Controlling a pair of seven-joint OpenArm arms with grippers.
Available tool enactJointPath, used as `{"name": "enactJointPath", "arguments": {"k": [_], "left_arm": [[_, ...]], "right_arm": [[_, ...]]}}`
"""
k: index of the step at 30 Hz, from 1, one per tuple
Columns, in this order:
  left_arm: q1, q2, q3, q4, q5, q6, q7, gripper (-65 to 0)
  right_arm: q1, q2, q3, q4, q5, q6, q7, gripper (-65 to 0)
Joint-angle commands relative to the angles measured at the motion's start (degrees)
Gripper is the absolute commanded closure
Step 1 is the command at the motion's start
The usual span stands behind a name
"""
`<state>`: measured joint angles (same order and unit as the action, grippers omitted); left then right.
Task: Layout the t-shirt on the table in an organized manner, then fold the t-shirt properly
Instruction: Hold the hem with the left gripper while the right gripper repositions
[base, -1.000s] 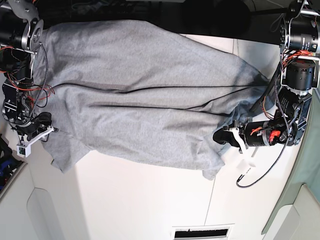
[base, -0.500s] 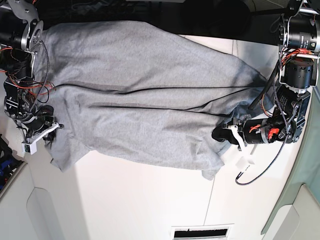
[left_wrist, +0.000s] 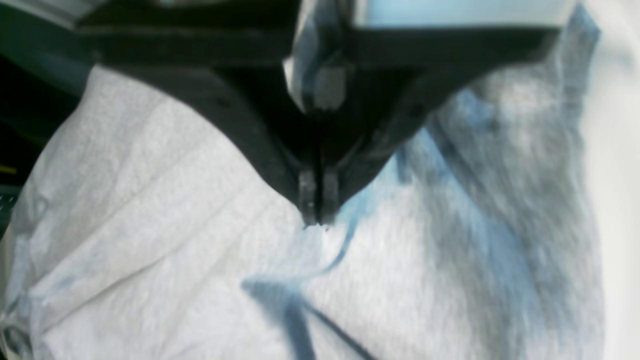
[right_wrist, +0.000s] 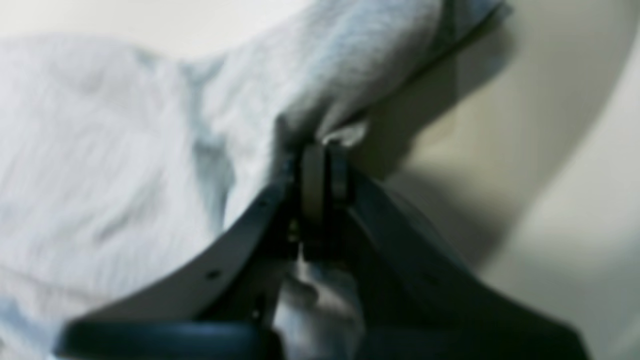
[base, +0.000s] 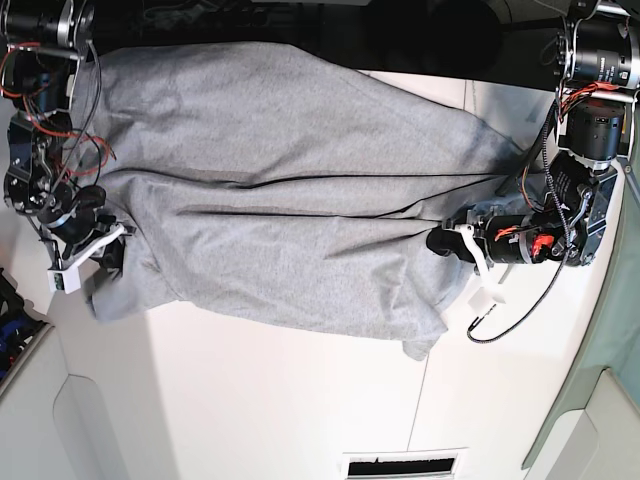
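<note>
The right gripper (right_wrist: 324, 150) is pinched shut on an edge of the t-shirt (base: 290, 200), at the left end of the cloth in the base view. The left gripper (left_wrist: 316, 220) is clamped on a fold at the opposite end. Between them the grey shirt lies stretched across the white table (base: 260, 400), with long creases running its length. A white chair stands at the table's right edge.

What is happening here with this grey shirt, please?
A two-armed robot is working on the t-shirt, which lies spread but wrinkled across the table. The right gripper is shut on the shirt's edge at one end. The left gripper is shut on the cloth at the other end. No fold is made yet.
</note>
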<state>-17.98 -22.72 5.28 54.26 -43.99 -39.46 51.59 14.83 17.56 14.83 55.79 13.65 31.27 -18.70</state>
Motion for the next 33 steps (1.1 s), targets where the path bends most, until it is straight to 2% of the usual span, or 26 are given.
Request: {"name": "enactJointPath", "arguments": {"k": [1, 8, 16, 18, 21, 23, 26, 29, 33], "left_arm": [[-1.6, -0.6, -0.3, 0.8, -1.1, -0.5, -0.9, 0.0], [-1.5, -0.6, -0.3, 0.8, -1.1, -0.5, -1.2, 0.0], [-1.5, -0.6, -0.3, 0.8, -1.1, -0.5, -1.3, 0.0], [-1.5, -0.6, -0.3, 0.8, -1.1, -0.5, -1.8, 0.0], [-1.5, -0.6, -0.3, 0.8, -1.1, -0.5, -2.1, 0.0], [-1.5, -0.6, -0.3, 0.8, -1.1, -0.5, -2.1, 0.0], [-1.5, -0.6, -0.3, 0.8, -0.5, -0.5, -2.0, 0.0], [-1.5, -0.6, -0.3, 0.8, 0.2, -0.5, -2.0, 0.0], [-1.5, -0.6, -0.3, 0.8, 0.1, -0.5, -2.1, 0.0]], "right_arm": [[-1.0, 0.9, 0.2, 4.4, 1.9, 0.6, 0.7, 0.0], [-17.1, 0.8, 0.2, 25.9, 6.2, 0.5, -3.6, 0.0], [-27.8, 0.3, 0.2, 28.4, 8.5, 0.0, -3.8, 0.0], [-28.5, 0.4, 0.2, 28.4, 8.5, 0.0, -3.8, 0.0], [-28.2, 0.4, 0.2, 28.5, 8.5, 0.0, -2.5, -19.0], [-27.6, 0.4, 0.8, 28.6, 8.8, 0.0, -0.1, -26.7], [-25.1, 0.3, 2.8, 28.7, 11.5, -0.6, 0.7, -27.6], [-21.8, 0.4, 4.5, 28.6, 11.8, -3.6, 0.3, -27.6], [-17.7, 0.4, 5.2, 28.3, 8.9, -8.0, -4.0, -27.6]]}}
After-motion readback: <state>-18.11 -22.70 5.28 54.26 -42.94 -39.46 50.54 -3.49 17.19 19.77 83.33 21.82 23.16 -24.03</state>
